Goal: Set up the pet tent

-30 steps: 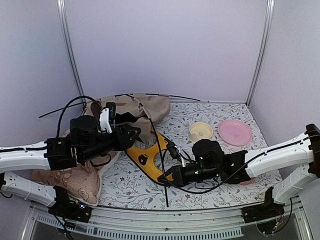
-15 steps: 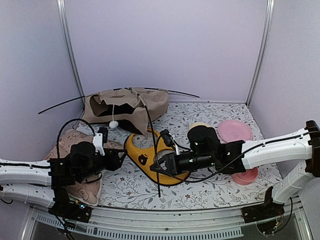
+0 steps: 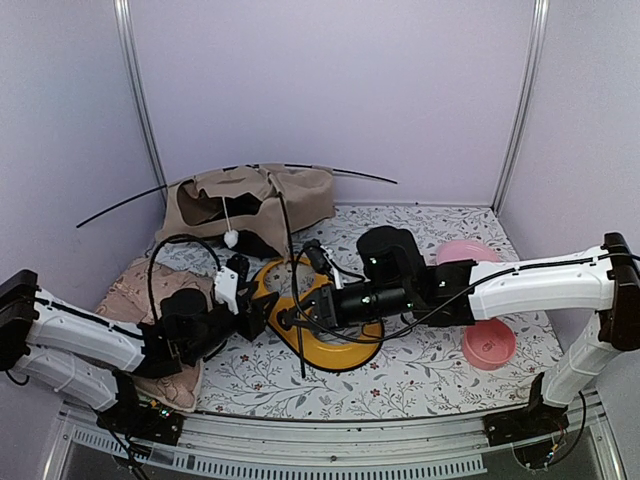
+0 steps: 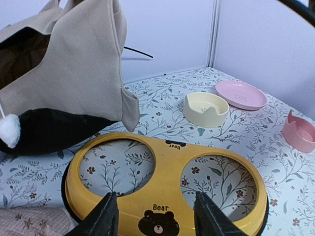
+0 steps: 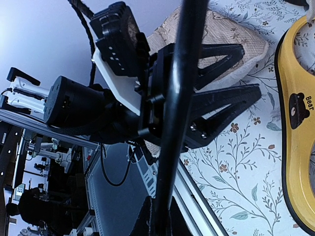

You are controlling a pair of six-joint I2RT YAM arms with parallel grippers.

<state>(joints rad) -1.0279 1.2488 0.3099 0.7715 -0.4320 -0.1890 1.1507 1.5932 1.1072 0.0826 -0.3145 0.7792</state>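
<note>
Right claw (image 3: pixel 288 318): clenched on a black pole (image 3: pixel 287 250) of the tent (image 3: pixel 300 200), held over the left end of the tray (image 3: pixel 345 352). The pole runs from the tent's front, through the claw, and its free end points at the near edge of the desk (image 3: pixel 420 375). The right wrist view shows the pole passing straight through the fingers.

Left claw (image 4: pixel 156 212): released, nothing between the fingers, well above the tray's left end, just beside the right claw and pointing out across the tray.

Tent: a slumped heap in the far-left corner, not standing. The pompom (image 3: pixel 231 238) hangs at its front. A second pole (image 3: pixel 340 172) arcs over it along the far edge, both tips free.

Step, as judged: working the poles, so early in the task.

Next, as judged: the left claw should close on the held pole near its free end. The pair can then bow it and seat the tip, while keeping the fabric from dragging the tray.
</note>
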